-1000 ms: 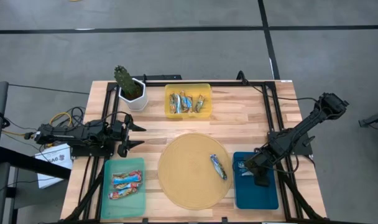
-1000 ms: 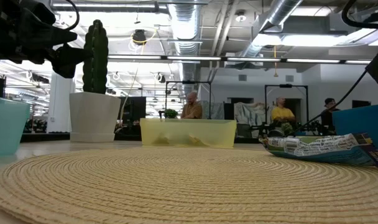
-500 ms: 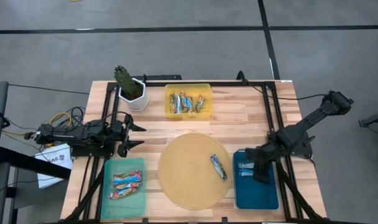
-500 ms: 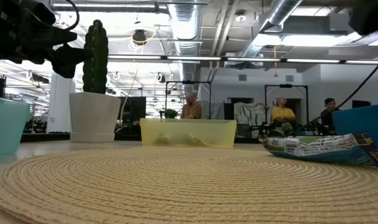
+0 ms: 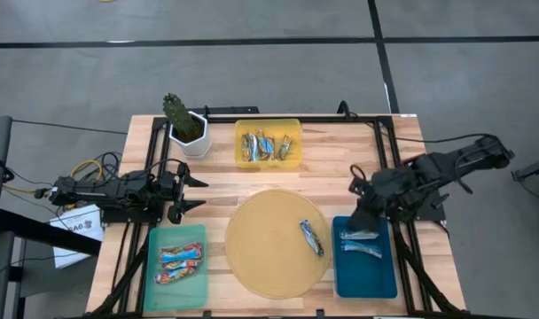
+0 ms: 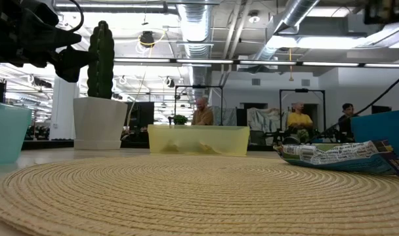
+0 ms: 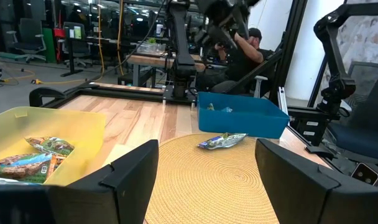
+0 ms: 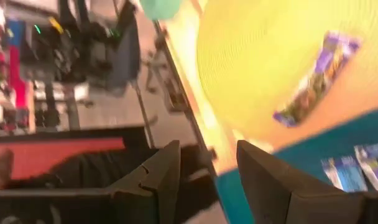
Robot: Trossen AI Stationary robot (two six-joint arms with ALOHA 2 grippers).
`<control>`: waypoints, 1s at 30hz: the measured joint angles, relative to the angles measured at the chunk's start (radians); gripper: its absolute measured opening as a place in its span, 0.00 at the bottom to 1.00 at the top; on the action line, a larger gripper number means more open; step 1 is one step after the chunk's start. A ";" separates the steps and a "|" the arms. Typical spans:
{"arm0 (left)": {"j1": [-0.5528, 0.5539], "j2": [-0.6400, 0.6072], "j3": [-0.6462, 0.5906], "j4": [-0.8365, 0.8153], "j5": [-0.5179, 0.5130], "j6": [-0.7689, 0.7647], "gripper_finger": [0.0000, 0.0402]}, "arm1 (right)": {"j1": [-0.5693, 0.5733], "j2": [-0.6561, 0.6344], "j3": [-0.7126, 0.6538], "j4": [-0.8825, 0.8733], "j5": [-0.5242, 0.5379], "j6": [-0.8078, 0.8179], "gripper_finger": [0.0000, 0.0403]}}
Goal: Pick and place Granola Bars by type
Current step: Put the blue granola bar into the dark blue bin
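Granola Bars [image 5: 360,242] lie in blue tray [image 5: 365,275]; empty, parted right pincer [image 5: 356,186] above.

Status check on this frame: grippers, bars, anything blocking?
Right gripper open, empty, above blue tray holding two bars. Left gripper open, parked at left edge. One bar left on round mat. Nothing blocking.

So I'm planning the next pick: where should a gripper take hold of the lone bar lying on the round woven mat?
Probably from straight above, across the middle of the granola bar. It lies flat and alone on the woven mat, long axis running roughly toward and away from the table's front, so jaws closing across its narrow width should fit. The right gripper, above the blue tray, is nearest.
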 joint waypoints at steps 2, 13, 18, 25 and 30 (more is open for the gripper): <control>0.000 0.000 0.000 0.000 0.000 0.000 0.65 | -0.028 0.015 0.031 0.001 0.019 -0.001 0.37; 0.000 0.000 0.000 0.000 0.000 0.000 0.65 | -0.132 0.235 0.117 -0.009 0.029 -0.019 0.35; 0.000 0.000 0.000 0.000 0.000 0.000 0.65 | -0.141 0.361 0.181 -0.042 0.063 -0.045 0.34; 0.000 0.000 0.000 0.000 0.000 0.000 0.65 | -0.128 0.529 0.318 -0.193 0.168 -0.094 0.34; 0.000 0.000 0.000 0.000 0.000 0.000 0.65 | -0.108 0.637 0.425 -0.311 0.273 -0.118 0.33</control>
